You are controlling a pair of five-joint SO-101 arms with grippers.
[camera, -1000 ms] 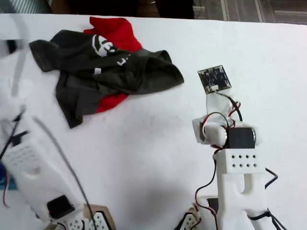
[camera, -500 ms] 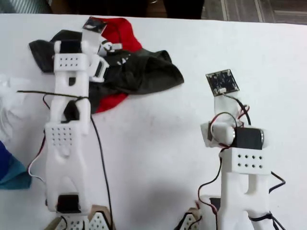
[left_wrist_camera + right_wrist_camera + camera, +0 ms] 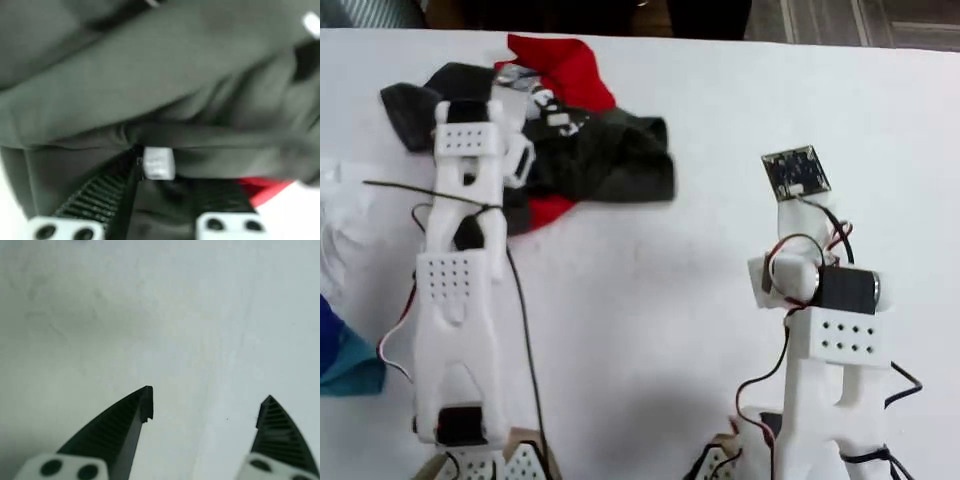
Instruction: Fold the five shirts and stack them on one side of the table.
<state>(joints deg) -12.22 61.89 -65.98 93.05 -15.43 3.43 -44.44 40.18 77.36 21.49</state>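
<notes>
At the left edge of the table (image 3: 650,300), a blue cloth (image 3: 335,350) and a white cloth (image 3: 340,215) are seen. The left gripper (image 3: 170,170) is clamped on a fold of the dark shirt (image 3: 610,160), which is bunched over a red shirt (image 3: 570,70) at the far left. The right gripper (image 3: 209,394) is held over the table, well apart from the shirts, jaws spread wide.

— What is carried by the flat white table (image 3: 650,290)?
— At its far left, a crumpled dark grey cotton shirt (image 3: 610,160) is heaped over a red shirt (image 3: 565,65). A white cloth (image 3: 340,215) and a blue and teal cloth (image 3: 345,365) are laid at the left edge.
</notes>
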